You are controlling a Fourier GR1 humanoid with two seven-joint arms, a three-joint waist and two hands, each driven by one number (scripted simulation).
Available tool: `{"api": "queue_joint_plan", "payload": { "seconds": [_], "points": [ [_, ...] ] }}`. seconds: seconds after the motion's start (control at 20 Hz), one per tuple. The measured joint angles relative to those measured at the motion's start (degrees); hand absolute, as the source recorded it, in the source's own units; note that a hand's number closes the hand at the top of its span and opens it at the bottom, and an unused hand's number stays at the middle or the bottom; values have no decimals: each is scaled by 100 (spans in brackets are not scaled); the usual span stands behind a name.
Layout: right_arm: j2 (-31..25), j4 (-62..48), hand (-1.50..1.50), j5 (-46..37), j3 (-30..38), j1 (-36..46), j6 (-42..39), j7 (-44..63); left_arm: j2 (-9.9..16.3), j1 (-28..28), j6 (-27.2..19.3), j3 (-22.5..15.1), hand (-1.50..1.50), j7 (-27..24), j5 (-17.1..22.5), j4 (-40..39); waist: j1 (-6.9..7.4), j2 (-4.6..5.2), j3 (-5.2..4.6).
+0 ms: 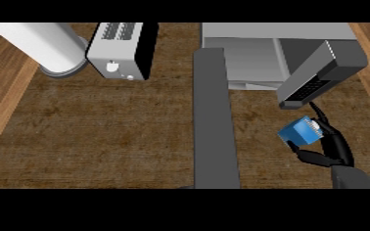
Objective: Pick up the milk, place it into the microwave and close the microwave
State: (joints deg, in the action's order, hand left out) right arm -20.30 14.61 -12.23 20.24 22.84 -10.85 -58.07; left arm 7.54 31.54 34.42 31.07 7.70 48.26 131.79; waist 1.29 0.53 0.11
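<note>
The milk (298,131) is a small blue carton with a white top, standing on the counter at the right. My right hand (329,149) is open round it from the right and from the near side, its forearm coming in at the lower right corner. The grey microwave (245,36) stands at the back right, behind the carton. Its cavity (249,63) shows, and its door (215,122) stands open as a long dark grey slab reaching toward me, left of the milk. My left hand does not show.
A grey boxy part with a dark end (314,76) slants down just above the milk, in front of the microwave's right side. A toaster (119,49) and a white cylinder (47,46) stand at the back left on the brown counter (101,132).
</note>
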Motion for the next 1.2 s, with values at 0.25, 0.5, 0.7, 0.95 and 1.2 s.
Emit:
{"api": "queue_joint_plan", "payload": {
  "seconds": [0.25,0.5,0.7,0.95,1.2],
  "points": [
    [520,65,150,136,121,-38,463,-197,15,41,7,32,-150,43,107,14,-20,-26,-38],
    [1017,93,150,174,139,95,703,-320,-27,133,100,61,-150,80,176,21,21,-47,-50],
    [1216,85,150,153,89,293,747,-311,-63,212,241,173,-150,73,307,-10,26,-44,-40],
    [1392,125,150,52,-23,570,960,-223,-34,189,156,243,-150,272,451,40,-1,-37,-20],
    [1421,177,150,54,-9,967,1184,-85,-129,120,248,280,-150,336,396,-55,-5,-31,-13]
  ]
}}
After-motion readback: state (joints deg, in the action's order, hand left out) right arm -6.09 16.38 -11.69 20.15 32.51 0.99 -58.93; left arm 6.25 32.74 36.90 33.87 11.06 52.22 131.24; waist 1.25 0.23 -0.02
